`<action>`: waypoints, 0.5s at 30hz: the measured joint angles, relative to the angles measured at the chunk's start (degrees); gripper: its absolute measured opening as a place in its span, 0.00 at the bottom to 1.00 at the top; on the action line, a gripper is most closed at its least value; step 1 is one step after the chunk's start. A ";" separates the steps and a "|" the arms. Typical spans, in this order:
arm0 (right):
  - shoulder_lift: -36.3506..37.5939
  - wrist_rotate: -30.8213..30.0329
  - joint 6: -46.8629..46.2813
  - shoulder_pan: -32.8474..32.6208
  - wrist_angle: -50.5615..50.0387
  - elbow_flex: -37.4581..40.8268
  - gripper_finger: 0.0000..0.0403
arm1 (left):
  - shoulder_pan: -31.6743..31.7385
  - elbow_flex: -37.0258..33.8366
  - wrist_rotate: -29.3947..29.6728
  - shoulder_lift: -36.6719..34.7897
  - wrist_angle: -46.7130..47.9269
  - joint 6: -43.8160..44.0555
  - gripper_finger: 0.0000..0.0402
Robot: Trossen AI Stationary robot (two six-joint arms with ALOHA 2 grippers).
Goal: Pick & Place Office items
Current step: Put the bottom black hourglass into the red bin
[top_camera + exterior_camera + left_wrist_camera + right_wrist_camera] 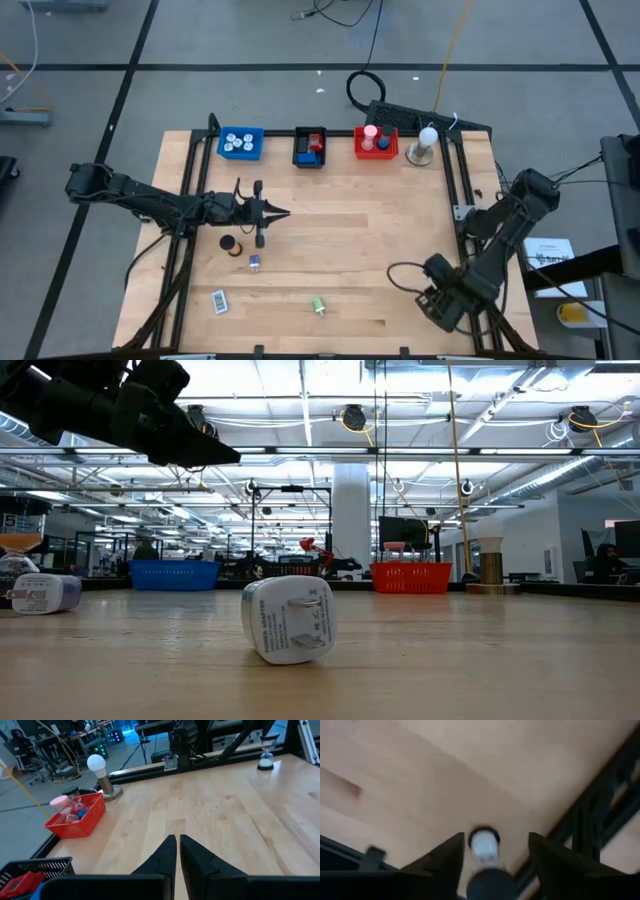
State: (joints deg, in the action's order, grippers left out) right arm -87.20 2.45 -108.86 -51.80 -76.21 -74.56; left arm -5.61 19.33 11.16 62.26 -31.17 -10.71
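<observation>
1. Trays first: note the blue tray (240, 143), black tray (309, 148) and red tray (375, 142) lined along the far edge of the table (380, 240), beside the white bulb stand (424, 146). They appear to be the drop points, kept clear of the working area.
2. Locate the loose items near the front: black cylinder (229, 244), purple item (255, 263), flat white device (219, 300) and green item (318, 306). All lie apart, leaving room for a grasp.
3. Check the left gripper (283, 212): it hangs above the table with jaws closed on nothing.
4. Check the right gripper (495, 857): it sits at the front right corner, jaws spread, a small hourglass (484, 845) between them, apparently about to be grasped.
</observation>
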 joint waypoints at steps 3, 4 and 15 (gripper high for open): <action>-0.61 2.42 -4.05 -2.71 0.09 0.02 0.66 | 0.00 0.00 0.00 0.00 0.01 -0.09 0.08; -0.66 2.69 -5.43 -3.64 0.12 0.02 0.69 | 0.00 0.00 0.00 0.00 0.01 -0.11 0.08; -2.55 2.00 -13.02 -11.13 4.93 0.04 0.80 | 0.00 0.00 -0.02 0.00 -0.25 -1.03 0.08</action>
State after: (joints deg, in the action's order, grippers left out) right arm -89.75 4.45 -121.89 -62.93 -71.29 -74.52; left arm -5.61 19.33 11.14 62.26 -31.42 -11.74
